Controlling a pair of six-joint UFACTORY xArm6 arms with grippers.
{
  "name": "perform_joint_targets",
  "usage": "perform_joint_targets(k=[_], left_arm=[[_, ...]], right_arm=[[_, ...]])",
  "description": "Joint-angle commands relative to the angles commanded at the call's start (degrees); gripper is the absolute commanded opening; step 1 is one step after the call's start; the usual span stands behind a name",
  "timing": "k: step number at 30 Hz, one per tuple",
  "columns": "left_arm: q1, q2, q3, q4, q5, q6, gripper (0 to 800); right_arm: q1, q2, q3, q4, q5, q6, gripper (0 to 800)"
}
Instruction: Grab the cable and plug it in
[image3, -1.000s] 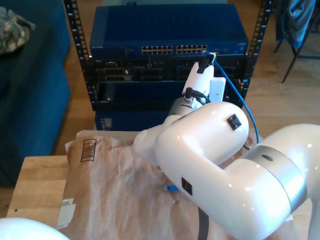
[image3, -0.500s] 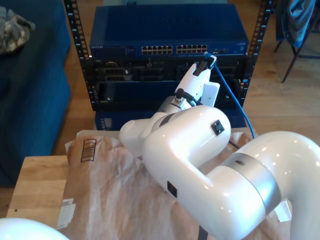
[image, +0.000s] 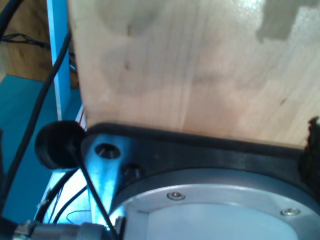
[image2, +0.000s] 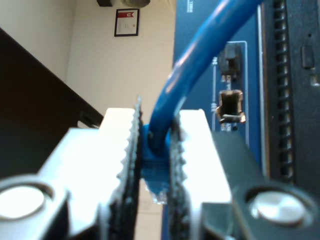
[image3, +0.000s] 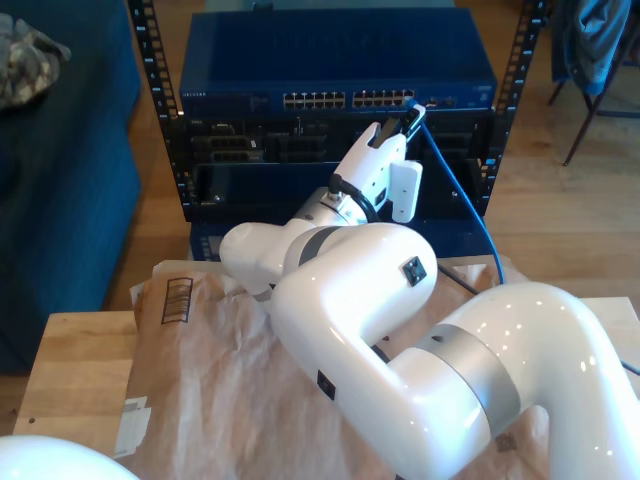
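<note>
Cable (image2: 167, 107): thin bright-blue cord, plug end pinched in my second gripper (image2: 154, 165) at the switch (image3: 335, 65); first gripper's state untellable.

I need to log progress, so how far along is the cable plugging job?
The grab looks done: my second gripper is shut on the blue cable, plug end between the fingers. In hand is the approach: the exterior view shows that gripper up at the blue switch, near its row of ports. Left to do: the plug is not yet seated in a port.
</note>
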Motion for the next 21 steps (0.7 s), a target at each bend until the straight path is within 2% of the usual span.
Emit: perform_joint_targets(k=[5,11,21], left_arm=[[0.0,0.0,0.0,0.0,0.0,0.0,800],[0.0,0.0,0.0,0.0,0.0,-0.09,800],[0.0,0.0,0.0,0.0,0.0,-0.09,800]], right_arm=[[-0.62,0.79,-0.88,0.35,0.0,-1.23,0],[-0.88,3.87,-7.38,0.18,0.35,-3.16,0],[-0.88,4.13,-8.53,0.18,0.35,-3.34,0]])
